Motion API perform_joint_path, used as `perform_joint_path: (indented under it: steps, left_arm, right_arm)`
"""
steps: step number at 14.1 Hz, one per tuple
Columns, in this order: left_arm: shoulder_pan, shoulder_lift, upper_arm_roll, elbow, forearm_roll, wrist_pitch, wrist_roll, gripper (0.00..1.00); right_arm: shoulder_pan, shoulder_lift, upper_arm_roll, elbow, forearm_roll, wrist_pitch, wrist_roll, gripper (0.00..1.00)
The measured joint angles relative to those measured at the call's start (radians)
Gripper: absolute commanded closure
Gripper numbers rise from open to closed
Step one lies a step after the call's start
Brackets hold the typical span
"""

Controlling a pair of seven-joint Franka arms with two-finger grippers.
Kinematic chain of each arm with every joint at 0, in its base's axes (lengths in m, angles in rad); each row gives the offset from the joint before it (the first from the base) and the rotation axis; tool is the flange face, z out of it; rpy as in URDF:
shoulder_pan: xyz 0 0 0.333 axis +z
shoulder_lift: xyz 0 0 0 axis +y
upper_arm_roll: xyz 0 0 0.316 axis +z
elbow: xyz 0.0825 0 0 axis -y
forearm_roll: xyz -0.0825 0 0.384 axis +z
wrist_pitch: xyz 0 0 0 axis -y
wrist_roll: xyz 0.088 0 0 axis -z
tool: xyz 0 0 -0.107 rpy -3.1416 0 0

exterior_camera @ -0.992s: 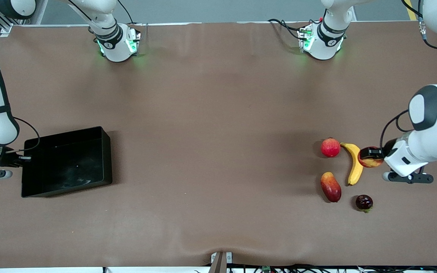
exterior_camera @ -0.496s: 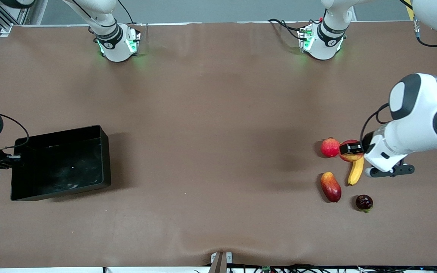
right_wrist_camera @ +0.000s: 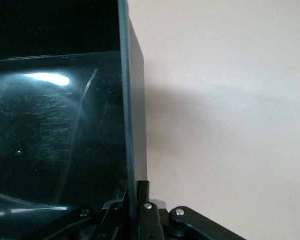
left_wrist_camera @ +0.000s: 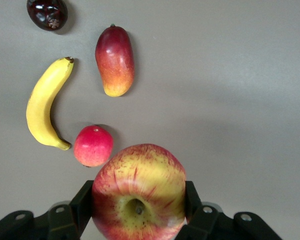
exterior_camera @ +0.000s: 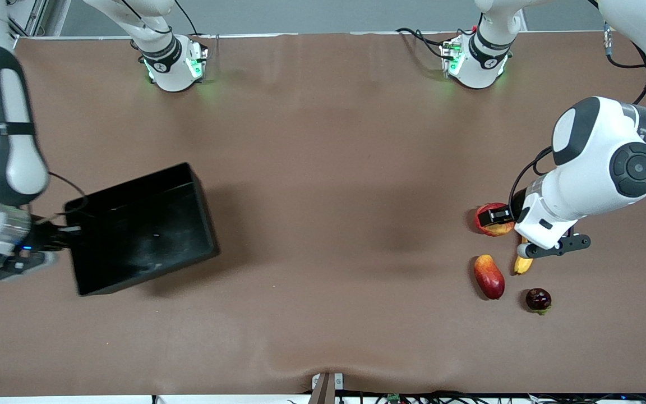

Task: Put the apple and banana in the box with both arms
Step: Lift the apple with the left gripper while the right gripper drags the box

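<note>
Apple, small, round, red-yellow mottled: clamped in left claw, aloft over round red fruit. Shallow black plastic box: wall pinched by right claw, above brown counter.

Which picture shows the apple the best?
The left wrist view: the apple fills the bottom middle, its red and yellow skin and stem dimple plain, clamped between the jaws of the left gripper. In the front view the apple is small and half hidden by that gripper. The right wrist view shows only the box.
</note>
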Motion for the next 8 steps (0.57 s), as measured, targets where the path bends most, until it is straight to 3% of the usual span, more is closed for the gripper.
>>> perform_joint_path:
  steps: [5, 8]
  left_arm:
    - [0.000, 0.000, -0.033, 0.007, -0.009, -0.015, -0.043, 1.00]
    - [0.001, -0.007, -0.036, 0.021, -0.012, -0.042, -0.043, 1.00]
  right_arm:
    - [0.209, -0.008, 0.003, -0.015, 0.015, 0.010, 0.324, 1.00]
    - [0.345, -0.012, 0.004, -0.043, 0.017, 0.109, 0.527, 1.00]
